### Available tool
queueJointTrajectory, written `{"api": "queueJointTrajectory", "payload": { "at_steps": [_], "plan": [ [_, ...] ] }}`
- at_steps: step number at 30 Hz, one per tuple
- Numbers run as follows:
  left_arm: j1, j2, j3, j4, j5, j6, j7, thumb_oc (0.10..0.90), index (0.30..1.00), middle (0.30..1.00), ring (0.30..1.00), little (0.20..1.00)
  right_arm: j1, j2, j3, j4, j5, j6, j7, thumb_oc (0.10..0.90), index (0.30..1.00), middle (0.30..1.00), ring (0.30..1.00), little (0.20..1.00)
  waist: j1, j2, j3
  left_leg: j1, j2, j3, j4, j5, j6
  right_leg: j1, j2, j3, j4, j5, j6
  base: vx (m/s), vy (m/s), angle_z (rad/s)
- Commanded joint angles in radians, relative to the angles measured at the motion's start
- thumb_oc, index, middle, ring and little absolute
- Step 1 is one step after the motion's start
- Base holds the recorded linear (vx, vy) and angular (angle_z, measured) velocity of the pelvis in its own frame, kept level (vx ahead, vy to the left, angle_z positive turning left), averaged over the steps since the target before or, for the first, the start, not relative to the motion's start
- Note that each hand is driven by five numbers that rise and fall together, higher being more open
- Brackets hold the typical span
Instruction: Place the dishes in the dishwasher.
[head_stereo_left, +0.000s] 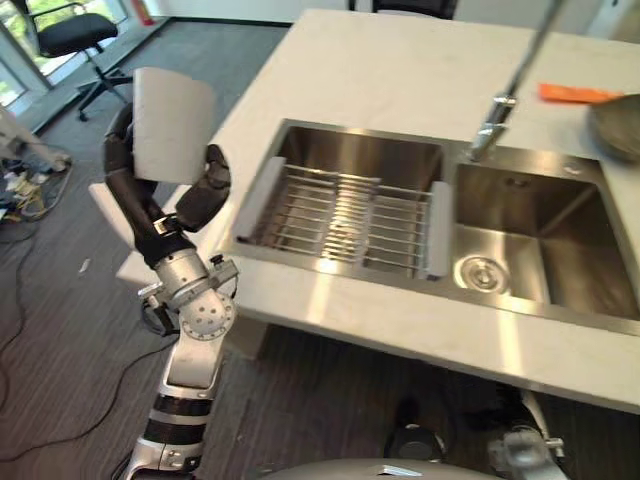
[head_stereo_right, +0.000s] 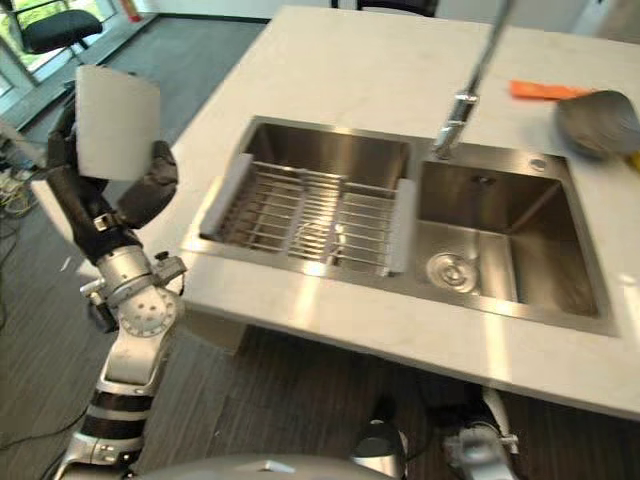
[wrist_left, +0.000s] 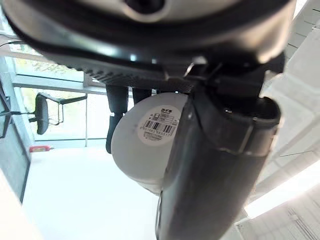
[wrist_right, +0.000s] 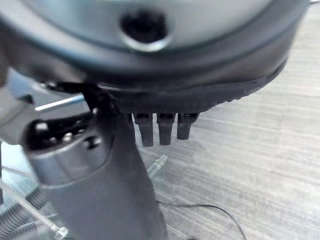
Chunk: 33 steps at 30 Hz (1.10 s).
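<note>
The left hand (head_stereo_left: 205, 185) has its fingers and thumb curled round a white cup (head_stereo_left: 172, 125), held up beside the counter (head_stereo_left: 380, 70), which could slip if the grip loosens.

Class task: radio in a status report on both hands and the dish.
Left hand shut on white cup, raised left of sink. Right hand idle, low over floor. Nothing blocking.
</note>
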Motion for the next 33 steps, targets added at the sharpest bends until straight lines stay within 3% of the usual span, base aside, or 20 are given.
{"api": "queueJointTrajectory", "payload": {
  "at_steps": [1, 2, 5, 10, 11, 12, 13, 14, 15, 16, 18, 19, 20, 22, 23, 28, 29, 30, 32, 33],
  "plan": [
    [0.010, 0.103, 0.108, -0.143, 0.065, -0.073, -0.002, 0.400, 0.300, 0.300, 0.300, 0.300, -0.089, 0.104, 0.070, 0.042, 0.027, -0.037, -0.018, 0.800, 0.900, 0.900, 0.900, 0.900, 0.014, -0.010, -0.076, 0.074, 0.074, 0.058, -0.079, -0.006, -0.010, -0.032, 0.022, -0.011, -0.139, -0.023, 0.100, -0.12, 0.348, 1.92],
    [0.024, 0.123, 0.117, -0.151, 0.088, -0.060, -0.009, 0.400, 0.300, 0.300, 0.300, 0.300, -0.087, 0.123, 0.068, 0.066, 0.016, -0.022, -0.012, 0.800, 0.900, 0.900, 0.900, 0.900, 0.018, -0.014, -0.076, 0.086, 0.078, 0.082, -0.108, -0.028, -0.010, -0.032, -0.001, -0.010, -0.140, -0.003, 0.115, -0.08, 0.381, 1.24],
    [0.040, 0.166, 0.121, -0.133, 0.110, -0.029, -0.044, 0.400, 0.300, 0.300, 0.300, 0.300, -0.086, 0.177, 0.081, 0.081, -0.006, -0.002, -0.007, 0.800, 0.900, 0.900, 0.900, 0.900, 0.072, -0.058, -0.052, 0.075, -0.015, 0.089, -0.200, -0.136, 0.015, -0.024, -0.095, -0.028, -0.142, 0.072, 0.159, -0.16, 0.473, 0.83],
    [0.050, 0.175, 0.121, -0.148, 0.119, -0.032, -0.046, 0.400, 0.300, 0.300, 0.300, 0.300, -0.094, 0.207, 0.083, 0.088, -0.002, -0.001, -0.005, 0.800, 0.900, 0.900, 0.900, 0.900, 0.095, -0.083, -0.036, 0.044, -0.059, 0.051, -0.215, -0.149, 0.047, -0.004, -0.112, -0.007, -0.140, 0.097, 0.159, -0.03, 0.208, 0.85],
    [0.061, 0.180, 0.104, -0.156, 0.108, -0.044, -0.038, 0.400, 0.300, 0.300, 0.300, 0.300, -0.089, 0.226, 0.124, 0.092, -0.017, 0.005, 0.023, 0.800, 0.900, 0.900, 0.900, 0.900, 0.078, -0.104, -0.012, 0.013, -0.104, 0.006, -0.227, -0.144, 0.079, -0.027, -0.089, 0.134, -0.098, 0.092, 0.156, 0.08, 0.530, 0.21],
    [0.063, 0.189, 0.085, -0.144, 0.100, -0.058, -0.034, 0.400, 0.300, 0.300, 0.300, 0.300, -0.089, 0.225, 0.154, 0.134, -0.051, 0.014, 0.048, 0.800, 0.900, 0.900, 0.900, 0.900, 0.078, -0.105, 0.009, -0.003, -0.140, -0.053, -0.227, -0.150, 0.110, -0.047, -0.003, 0.288, -0.037, 0.006, 0.142, 0.11, 0.654, 0.67],
    [0.061, 0.195, 0.076, -0.142, 0.099, -0.059, -0.034, 0.400, 0.300, 0.300, 0.300, 0.300, -0.089, 0.221, 0.164, 0.143, -0.054, 0.016, 0.053, 0.800, 0.900, 0.900, 0.900, 0.900, 0.076, -0.105, 0.015, -0.013, -0.161, -0.086, -0.227, -0.152, 0.126, -0.061, 0.057, 0.355, 0.002, -0.055, 0.126, 0.08, 0.402, 0.52],
    [0.061, 0.195, 0.076, -0.142, 0.099, -0.059, -0.034, 0.400, 0.300, 0.300, 0.300, 0.300, -0.089, 0.221, 0.164, 0.143, -0.054, 0.016, 0.053, 0.800, 0.900, 0.900, 0.900, 0.900, 0.076, -0.105, 0.015, -0.013, -0.161, -0.086, -0.227, -0.152, 0.126, -0.061, 0.057, 0.355, 0.002, -0.055, 0.126, 0.06, 0.244, 1.68],
    [0.058, 0.196, 0.066, -0.140, 0.100, -0.057, -0.037, 0.400, 0.300, 0.300, 0.300, 0.300, -0.085, 0.222, 0.187, 0.158, -0.068, 0.017, 0.060, 0.800, 0.900, 0.900, 0.900, 0.900, 0.080, -0.104, 0.019, -0.026, -0.184, -0.135, -0.227, -0.148, 0.144, -0.063, 0.134, 0.414, 0.042, -0.120, 0.106, 0.04, 0.120, 1.22],
    [0.058, 0.196, 0.066, -0.140, 0.100, -0.057, -0.037, 0.400, 0.300, 0.300, 0.300, 0.300, -0.085, 0.222, 0.187, 0.158, -0.068, 0.017, 0.060, 0.800, 0.900, 0.900, 0.900, 0.900, 0.080, -0.104, 0.019, -0.026, -0.184, -0.135, -0.227, -0.148, 0.144, -0.063, 0.134, 0.414, 0.042, -0.120, 0.106, 0.15, 0.253, 1.64],
    [0.053, 0.172, 0.033, -0.125, 0.045, -0.060, -0.072, 0.400, 0.300, 0.300, 0.300, 0.300, -0.105, 0.211, 0.202, 0.199, -0.024, -0.002, 0.056, 0.800, 0.900, 0.900, 0.900, 0.900, 0.080, -0.101, 0.013, -0.078, -0.230, -0.294, -0.227, -0.118, 0.177, -0.093, 0.355, 0.590, 0.135, -0.259, 0.039, 0.23, 0.180, 1.39],
    [0.043, 0.171, 0.021, -0.117, 0.033, -0.061, -0.078, 0.400, 0.300, 0.300, 0.300, 0.300, -0.108, 0.211, 0.216, 0.219, -0.020, -0.003, 0.063, 0.800, 0.900, 0.900, 0.900, 0.900, 0.073, -0.105, 0.013, -0.100, -0.241, -0.336, -0.227, -0.103, 0.178, -0.097, 0.398, 0.630, 0.115, -0.264, 0.007, 0.13, 0.041, 1.33],
    [0.043, 0.171, 0.021, -0.117, 0.033, -0.061, -0.078, 0.400, 0.300, 0.300, 0.300, 0.300, -0.108, 0.211, 0.216, 0.219, -0.020, -0.003, 0.063, 0.800, 0.900, 0.900, 0.900, 0.900, 0.073, -0.105, 0.013, -0.100, -0.241, -0.336, -0.227, -0.103, 0.178, -0.097, 0.398, 0.630, 0.115, -0.264, 0.007, 0.07, -0.020, 2.29],
    [0.017, 0.162, -0.006, -0.125, 0.024, -0.071, -0.110, 0.400, 0.300, 0.300, 0.300, 0.300, -0.084, 0.209, 0.217, 0.245, 0.010, -0.008, 0.061, 0.800, 0.900, 0.900, 0.900, 0.900, 0.090, -0.101, 0.011, -0.122, -0.266, -0.448, -0.227, -0.092, 0.177, -0.068, 0.394, 0.644, 0.090, -0.281, -0.010, 0.17, -0.102, 2.89],
    [0.007, 0.158, -0.019, -0.134, 0.027, -0.074, -0.114, 0.400, 0.300, 0.300, 0.300, 0.300, -0.079, 0.219, 0.213, 0.273, 0.026, -0.005, 0.072, 0.800, 0.900, 0.900, 0.900, 0.900, 0.092, -0.097, 0.004, -0.129, -0.268, -0.465, -0.227, -0.084, 0.171, -0.045, 0.383, 0.634, 0.057, -0.277, -0.017, 0.21, -0.188, 2.35],
    [0.033, 0.147, -0.006, -0.194, -0.035, -0.084, -0.178, 0.400, 0.300, 0.300, 0.300, 0.300, -0.090, 0.219, 0.186, 0.320, 0.059, 0.005, 0.082, 0.800, 0.900, 0.900, 0.900, 0.900, 0.162, -0.058, -0.004, -0.158, -0.272, -0.582, -0.227, -0.045, 0.150, 0.040, 0.339, 0.481, -0.052, -0.253, -0.014, 0.14, -0.137, 1.07],
    [0.025, 0.140, -0.014, -0.199, -0.045, -0.080, -0.187, 0.400, 0.300, 0.300, 0.300, 0.300, -0.091, 0.214, 0.177, 0.324, 0.061, 0.003, 0.081, 0.800, 0.900, 0.900, 0.900, 0.900, 0.175, -0.052, 0.001, -0.169, -0.267, -0.583, -0.218, -0.048, 0.141, 0.065, 0.330, 0.440, -0.070, -0.263, -0.015, 0.01, -0.039, 0.79],
    [0.013, 0.129, -0.027, -0.205, -0.059, -0.076, -0.191, 0.400, 0.300, 0.300, 0.300, 0.300, -0.093, 0.205, 0.153, 0.325, 0.079, 0.000, 0.074, 0.800, 0.900, 0.900, 0.900, 0.900, 0.179, -0.047, 0.019, -0.214, -0.253, -0.506, -0.190, -0.022, 0.133, 0.081, 0.306, 0.384, -0.081, -0.255, -0.011, -0.05, 0.018, 1.04],
    [-0.027, 0.100, -0.047, -0.198, -0.078, -0.075, -0.188, 0.400, 0.300, 0.300, 0.300, 0.300, -0.116, 0.187, 0.109, 0.328, 0.120, -0.011, 0.059, 0.800, 0.900, 0.900, 0.900, 0.900, 0.135, -0.055, 0.034, -0.268, -0.170, -0.150, -0.084, -0.015, 0.128, 0.093, 0.256, 0.267, -0.110, -0.233, 0.008, -0.20, 0.095, 2.90],
    [-0.036, 0.094, -0.060, -0.197, -0.079, -0.077, -0.195, 0.400, 0.300, 0.300, 0.300, 0.300, -0.121, 0.189, 0.091, 0.331, 0.141, -0.011, 0.057, 0.800, 0.900, 0.900, 0.900, 0.900, 0.115, -0.063, 0.030, -0.256, -0.129, -0.044, -0.064, -0.014, 0.122, 0.089, 0.240, 0.231, -0.119, -0.220, 0.011, -0.20, 0.084, 2.95]
  ]
}}
